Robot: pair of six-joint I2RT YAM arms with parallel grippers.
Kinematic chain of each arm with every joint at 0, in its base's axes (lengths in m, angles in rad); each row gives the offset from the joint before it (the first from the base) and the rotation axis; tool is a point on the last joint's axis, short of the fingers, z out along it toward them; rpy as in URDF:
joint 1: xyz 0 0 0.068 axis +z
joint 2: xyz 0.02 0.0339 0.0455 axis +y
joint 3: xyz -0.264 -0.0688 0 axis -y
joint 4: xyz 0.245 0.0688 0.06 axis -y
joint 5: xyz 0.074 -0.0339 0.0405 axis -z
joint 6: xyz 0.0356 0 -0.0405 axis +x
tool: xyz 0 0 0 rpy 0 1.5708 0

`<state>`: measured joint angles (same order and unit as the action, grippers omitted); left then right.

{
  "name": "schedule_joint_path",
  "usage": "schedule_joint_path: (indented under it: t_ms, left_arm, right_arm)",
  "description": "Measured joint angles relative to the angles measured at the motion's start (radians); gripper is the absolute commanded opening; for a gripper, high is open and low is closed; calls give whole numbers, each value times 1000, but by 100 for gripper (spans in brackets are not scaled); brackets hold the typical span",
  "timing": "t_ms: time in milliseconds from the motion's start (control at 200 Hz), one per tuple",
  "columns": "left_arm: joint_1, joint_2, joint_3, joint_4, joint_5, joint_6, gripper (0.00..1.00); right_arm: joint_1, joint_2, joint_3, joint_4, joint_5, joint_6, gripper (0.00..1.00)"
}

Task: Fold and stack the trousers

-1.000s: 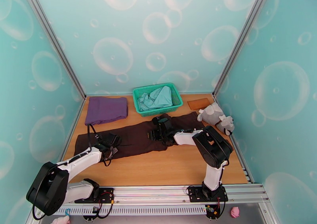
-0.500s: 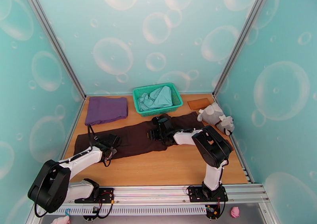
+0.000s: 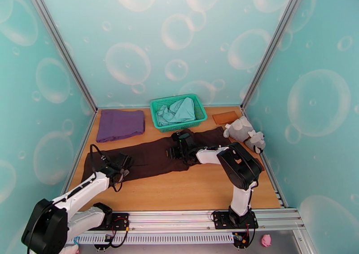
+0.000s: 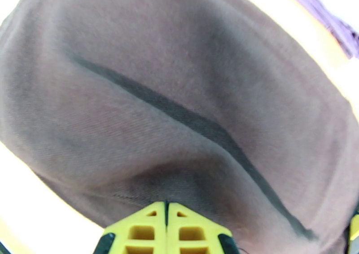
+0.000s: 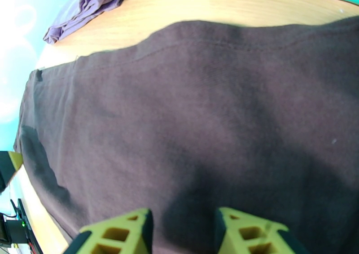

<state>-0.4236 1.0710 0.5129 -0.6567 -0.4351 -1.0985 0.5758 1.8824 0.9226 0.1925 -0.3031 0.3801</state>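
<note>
The dark brown trousers (image 3: pixel 152 157) lie stretched left to right across the wooden table, in front of the basket. My left gripper (image 3: pixel 120 166) sits at the near edge of their left part. In the left wrist view its yellow fingers (image 4: pixel 166 208) are pressed together, with a pucker of the trousers (image 4: pixel 179 93) pinched at the tips. My right gripper (image 3: pixel 177 150) rests low on the middle of the trousers. The right wrist view shows its gripper (image 5: pixel 181 225) open, fingers apart, with flat brown trousers (image 5: pixel 202 116) under them.
A green mesh basket (image 3: pixel 185 124) holding a pale teal garment (image 3: pixel 178 109) stands behind the trousers. A folded purple cloth (image 3: pixel 120 124) lies at the back left. A small brown pad (image 3: pixel 225 117) and a grey plush toy (image 3: pixel 244 134) sit at the right edge.
The left gripper has closed on the trousers' near edge, and its arm has drawn back to the left. The right arm has not moved.
</note>
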Motion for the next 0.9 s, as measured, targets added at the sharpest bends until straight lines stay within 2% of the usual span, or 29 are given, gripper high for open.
schedule_joint_path:
  t_ms: [215,415,700,785,825,845,855,860,865,870,880,900]
  left_arm:
    - [0,-114,-22,-51,2,-26,0]
    - [0,-198,-37,-96,48,-62,0]
    - [-10,-395,-30,-244,75,-159,0]
    - [-25,-407,-23,-265,77,-178,9]
    - [-33,-404,-23,-272,77,-182,16]
    - [-36,-401,-23,-275,76,-188,27]
    - [-37,-399,-23,-276,77,-187,43]
    - [-38,-398,-23,-277,76,-182,55]
    - [-39,-398,-23,-278,76,-180,76]
    - [-40,-397,-23,-279,75,-182,88]
    - [-42,-394,-23,-280,73,-187,96]
    - [-43,-391,-23,-282,72,-181,99]
  right_arm:
    - [0,10,6,10,-16,0,43]
    - [-4,14,7,19,-19,0,43]
    - [-10,23,13,29,-29,0,43]
    - [-10,26,14,29,-29,0,43]
    - [-10,26,14,30,-29,0,43]
    - [-10,26,14,30,-29,1,43]
    - [-10,26,14,30,-29,0,43]
    - [-10,26,14,29,-29,0,43]
    - [-10,26,14,30,-29,0,43]
    - [-10,26,14,30,-29,0,43]
    - [-10,26,14,30,-30,0,43]
    - [-11,26,14,29,-30,0,43]
